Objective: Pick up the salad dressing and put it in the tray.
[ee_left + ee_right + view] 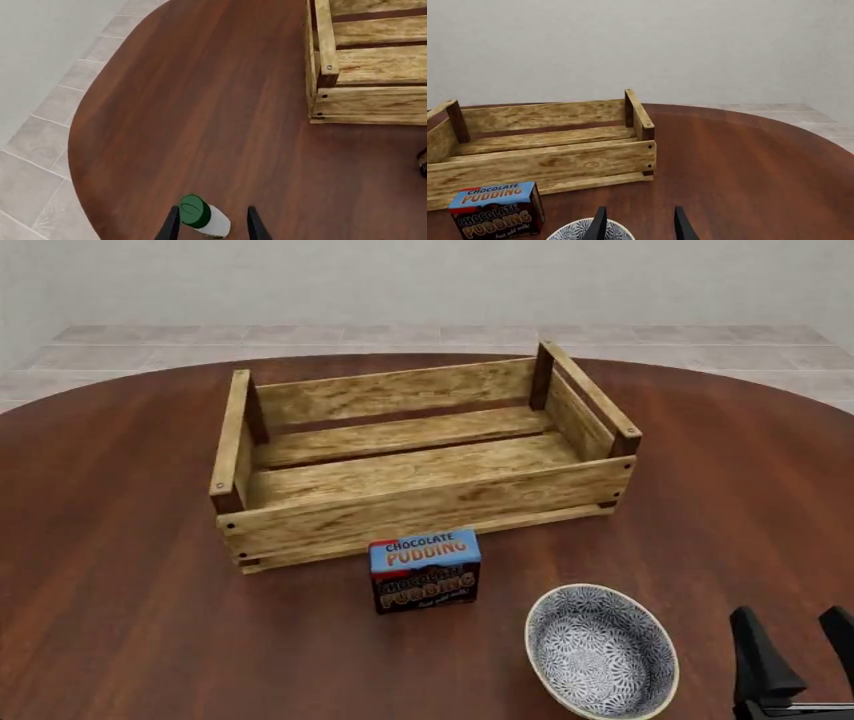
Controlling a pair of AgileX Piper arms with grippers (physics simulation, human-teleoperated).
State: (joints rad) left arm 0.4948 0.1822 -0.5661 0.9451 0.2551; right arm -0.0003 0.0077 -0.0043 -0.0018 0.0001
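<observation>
Through my left wrist camera I see the salad dressing (pixel 205 218) between my left jaws (pixel 212 226): a pale bottle with a green cap, tilted, its cap toward one dark finger. The fingers sit on either side of it with a gap showing on the far side, so whether they grip it I cannot tell. Dark wood of the counter (pixel 200 115) lies beneath it, and a corner of the tray (pixel 360 75) shows well apart from the bottle.

In the front view neither the bottle nor my left arm shows. The tray (pixel 414 502) stands in the middle of the counter (pixel 120 570), its slatted floor bare. Just in front of its near wall stands the Chocolate Pudding box (pixel 424 570), and to that box's right lies the blue-patterned bowl (pixel 599 651). My right jaws (pixel 798 652) hang at the lower right corner, spread apart and holding nothing, near the bowl's rim.
</observation>
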